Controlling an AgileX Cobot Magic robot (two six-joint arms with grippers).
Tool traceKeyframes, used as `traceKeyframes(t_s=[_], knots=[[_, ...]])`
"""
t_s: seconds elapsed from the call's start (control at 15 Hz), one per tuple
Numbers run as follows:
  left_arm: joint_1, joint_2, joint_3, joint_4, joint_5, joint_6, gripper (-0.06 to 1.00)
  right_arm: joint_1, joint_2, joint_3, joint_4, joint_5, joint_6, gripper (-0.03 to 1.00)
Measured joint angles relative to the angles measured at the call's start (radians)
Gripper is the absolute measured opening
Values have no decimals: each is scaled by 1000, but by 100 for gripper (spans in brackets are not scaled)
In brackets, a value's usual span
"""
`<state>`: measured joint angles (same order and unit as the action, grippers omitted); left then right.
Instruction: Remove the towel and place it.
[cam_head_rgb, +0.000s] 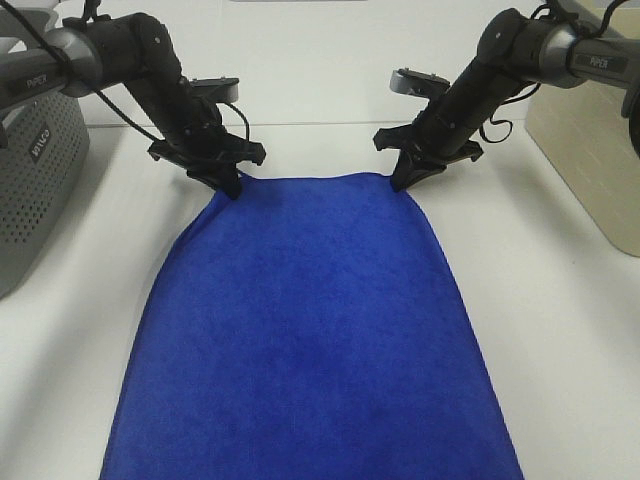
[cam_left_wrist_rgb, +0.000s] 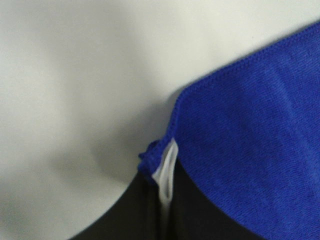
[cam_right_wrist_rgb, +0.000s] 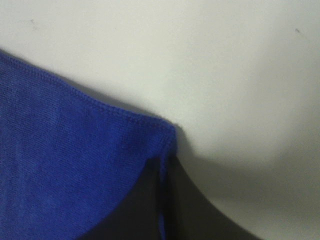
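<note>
The royal-blue towel (cam_head_rgb: 310, 330) lies spread flat on the white table, reaching from its far edge down to the near edge of the exterior high view. My left gripper (cam_head_rgb: 232, 185) is shut on the towel's far left corner, where a small pale tag (cam_left_wrist_rgb: 167, 167) shows between the closed jaws. My right gripper (cam_head_rgb: 398, 182) is shut on the far right corner (cam_right_wrist_rgb: 167, 135). Both corners are pinched close to the table surface. In the wrist views the towel (cam_left_wrist_rgb: 250, 140) (cam_right_wrist_rgb: 65, 165) fills one side, and the black jaws are closed on it.
A grey perforated basket (cam_head_rgb: 35, 180) stands at the left edge of the table. A beige box (cam_head_rgb: 590, 160) stands at the right edge. The white table (cam_head_rgb: 320, 150) runs on behind the towel's far edge and along both of its sides.
</note>
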<state>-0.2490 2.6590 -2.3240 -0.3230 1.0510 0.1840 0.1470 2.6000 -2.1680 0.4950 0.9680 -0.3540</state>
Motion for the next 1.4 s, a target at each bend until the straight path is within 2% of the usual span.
traceKeyframes(t_s=[0.2, 0.4, 0.47, 0.67, 0.8, 1.07, 1.4], knots=[[0, 0, 0, -3, -17, 19, 1, 0, 0, 1, 0, -11, -10, 2], [0, 5, 0, 12, -94, 23, 1, 0, -5, 6, -12, -64, -43, 2], [0, 16, -28, 38, -129, 27, 1, 0, -23, 5, -30, -112, -50, 2], [0, 30, -87, 81, -137, 30, 1, 0, -40, 5, -36, -154, -65, 2], [0, 30, -151, 131, -191, 31, 1, 0, -40, -13, -37, -198, -99, 2], [0, 30, -152, 167, -288, 31, 1, 0, -40, -98, -34, -222, -151, 2], [0, 30, -152, 193, -399, 31, 1, 0, -40, -102, -28, -309, -177, 2]])
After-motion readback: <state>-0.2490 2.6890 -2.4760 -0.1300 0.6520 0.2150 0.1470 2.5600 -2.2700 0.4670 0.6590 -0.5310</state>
